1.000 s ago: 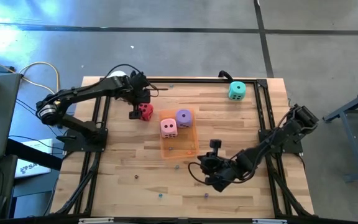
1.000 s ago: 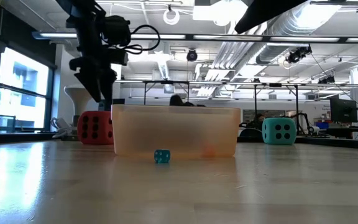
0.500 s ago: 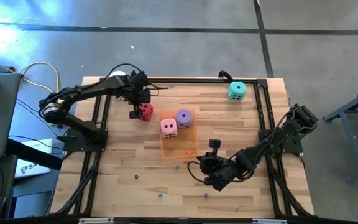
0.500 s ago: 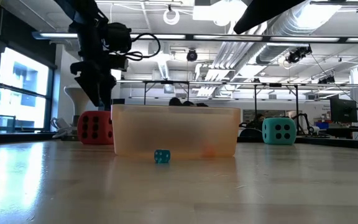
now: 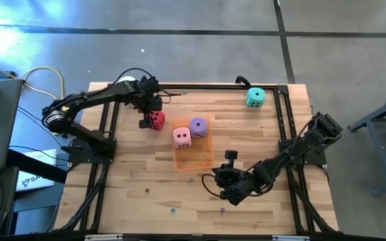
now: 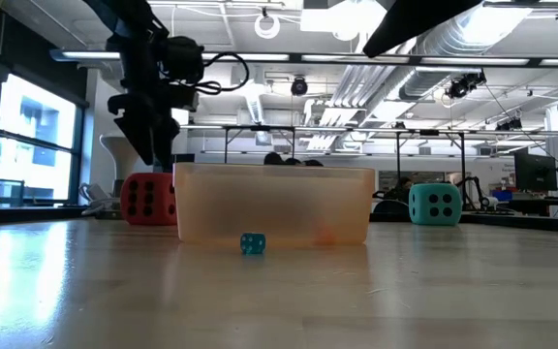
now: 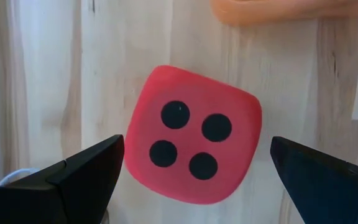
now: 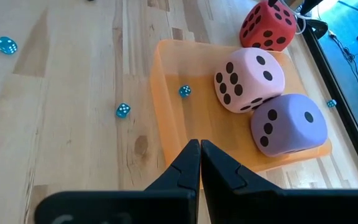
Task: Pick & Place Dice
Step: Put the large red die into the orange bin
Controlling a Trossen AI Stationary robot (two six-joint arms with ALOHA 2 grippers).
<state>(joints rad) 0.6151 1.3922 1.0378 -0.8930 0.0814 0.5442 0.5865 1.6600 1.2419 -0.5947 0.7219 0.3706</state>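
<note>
Left arm: your left tool [image 5: 147,118] hangs above the red die [image 5: 157,120] with its fingers spread wide and nothing held; in the left wrist view the red die [image 7: 193,134] sits between the two fingers [image 7: 79,172], four pips up, turned at a slant to them. Rotate the wrist so the pads meet two flat faces, not corners, then descend straight and close gently, since the cube looks soft and may squash or roll. Lift clear of the near wall of the orange tray [image 5: 194,163], which lies just beside the die. Centre: the pink die [image 5: 182,137] and purple die [image 5: 198,126] already rest in the tray. Right: the teal die [image 5: 254,98] stands well apart, near the far edge of the worktop [image 5: 246,134]; your right tool [image 5: 213,182] waits clenched and empty, near the tray's front. Compared with one second earlier, the left arm has shifted only slightly; the dice and right arm are unchanged.
</note>
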